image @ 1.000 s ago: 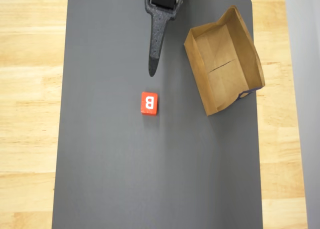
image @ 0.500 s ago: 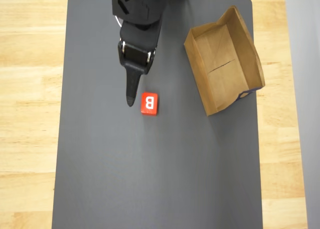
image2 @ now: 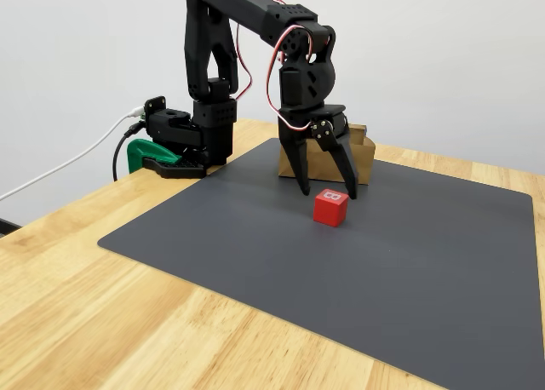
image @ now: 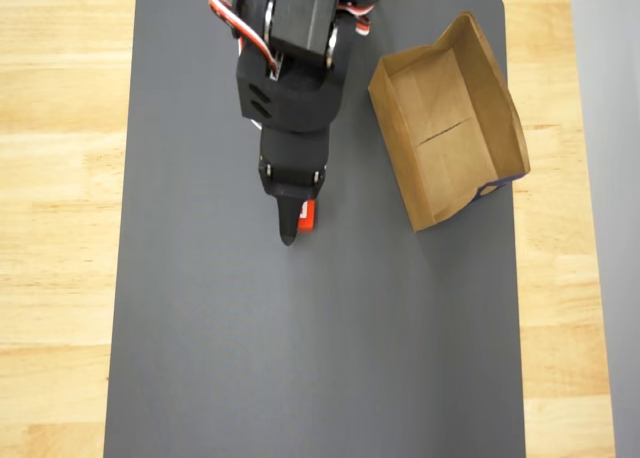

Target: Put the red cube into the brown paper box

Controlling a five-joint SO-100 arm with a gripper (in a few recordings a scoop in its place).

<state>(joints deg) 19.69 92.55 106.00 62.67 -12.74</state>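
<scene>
The red cube (image2: 329,208) with a white mark on top rests on the dark grey mat. In the overhead view only a sliver of the red cube (image: 308,215) shows beside the arm's head. My black gripper (image2: 327,188) hangs open right over it, one finger (image2: 303,181) on each side and the tips near the cube's top. From above, the gripper (image: 295,223) covers most of the cube. The brown paper box (image: 445,128) lies empty at the mat's upper right, apart from the gripper. In the fixed view the box (image2: 364,156) stands just behind the fingers.
A dark grey mat (image: 300,358) covers the wooden table (image: 60,228). The arm's base with a green clamp (image2: 146,156) and cables sits at the table's far left edge in the fixed view. Bare mat stretches below the cube in the overhead view.
The arm has reached further down the mat. Its gripper moved from beside the cube's left to directly over it, hiding most of the cube from above. Cube and box have not moved.
</scene>
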